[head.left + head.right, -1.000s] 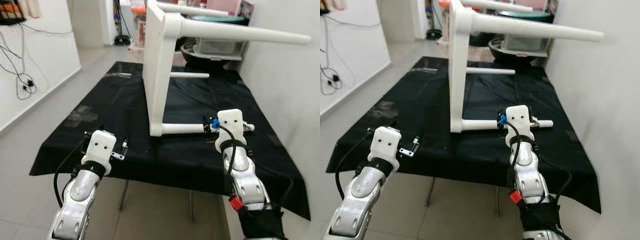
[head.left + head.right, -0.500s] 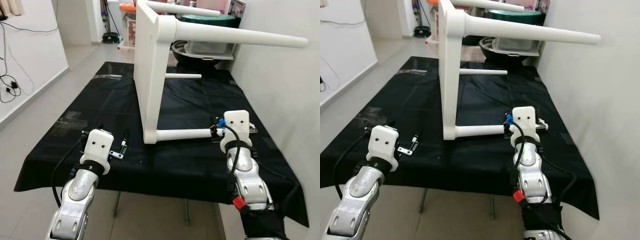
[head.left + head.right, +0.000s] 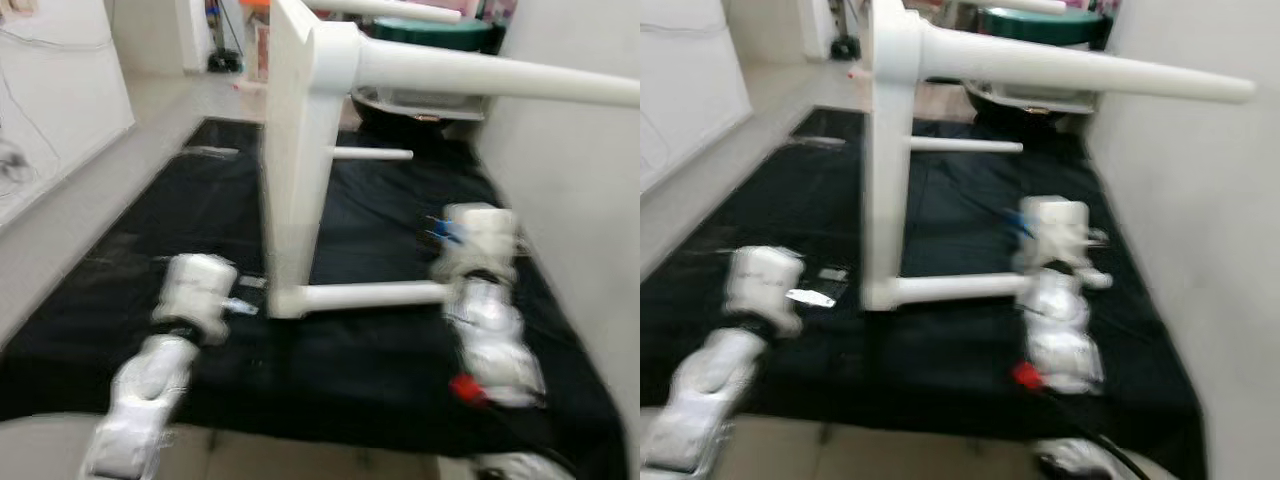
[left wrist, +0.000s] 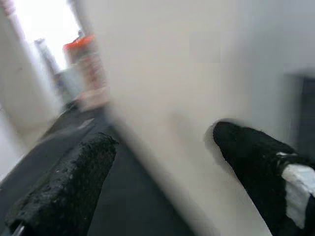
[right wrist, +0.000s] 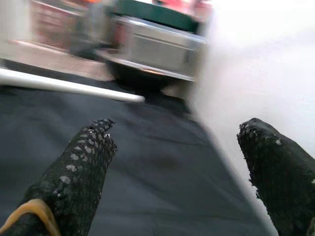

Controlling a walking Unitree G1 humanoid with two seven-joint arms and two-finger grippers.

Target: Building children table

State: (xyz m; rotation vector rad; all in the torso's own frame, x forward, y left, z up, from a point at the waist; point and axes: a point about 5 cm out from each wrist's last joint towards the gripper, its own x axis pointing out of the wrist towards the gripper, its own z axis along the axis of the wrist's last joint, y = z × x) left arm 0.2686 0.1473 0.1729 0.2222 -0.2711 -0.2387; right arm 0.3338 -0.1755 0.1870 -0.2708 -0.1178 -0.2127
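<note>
Head views motion-blurred; fine detail lost. White children's table [image 3: 292,160] stands on its side near the middle of a black-covered worktop [image 3: 370,345], top panel upright, legs pointing toward the wall on the right; uppermost leg cut off by the frame edge. Left gripper [image 4: 162,167] faces the white panel, fingers spread, holding nothing. Right gripper [image 5: 179,172] hovers over the cloth near the right edge, fingers likewise apart. Bins [image 5: 155,42] stand beyond the far edge
</note>
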